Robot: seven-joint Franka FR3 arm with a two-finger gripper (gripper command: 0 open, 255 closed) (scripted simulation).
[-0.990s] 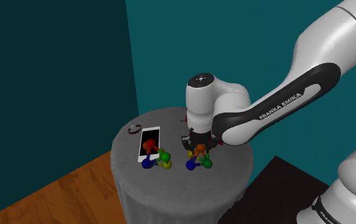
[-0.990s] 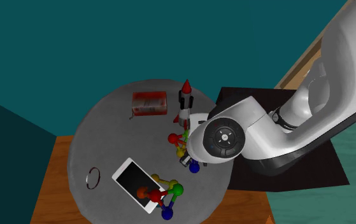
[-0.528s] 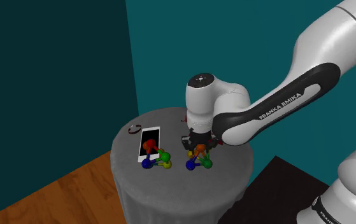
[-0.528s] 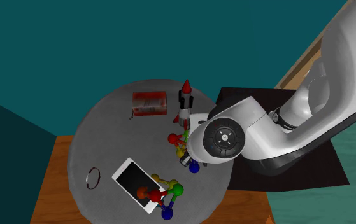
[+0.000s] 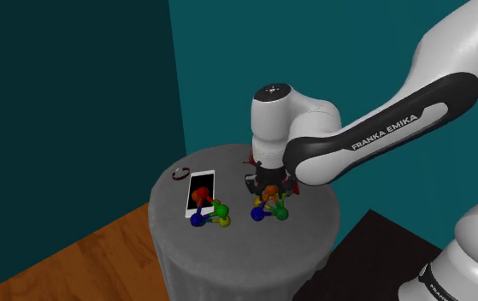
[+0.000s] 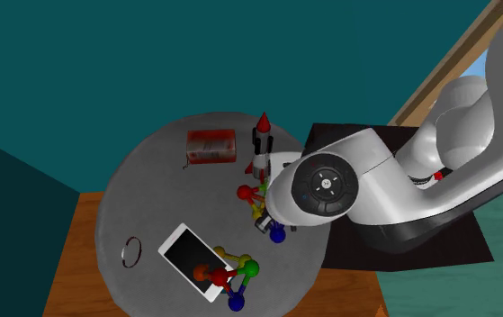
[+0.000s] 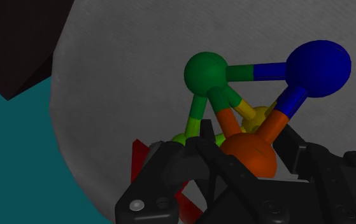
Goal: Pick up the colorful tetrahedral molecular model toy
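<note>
On the round grey desk (image 5: 309, 224), a twin ball-and-stick toy (image 5: 209, 212) rests on the near end of the flat white phone (image 5: 203, 182). Just right of the phone in the shoulder view, the colourful tetrahedral ball-and-stick model (image 5: 268, 210) is clenched by its orange ball in the black pincer (image 5: 268, 195). Pincer and toy have risen slightly in the last second, so the lift appears begun.

The white arm's wrist (image 6: 326, 185) overhangs the molecular model toy (image 6: 256, 213) on the round grey table (image 6: 150, 198).
</note>
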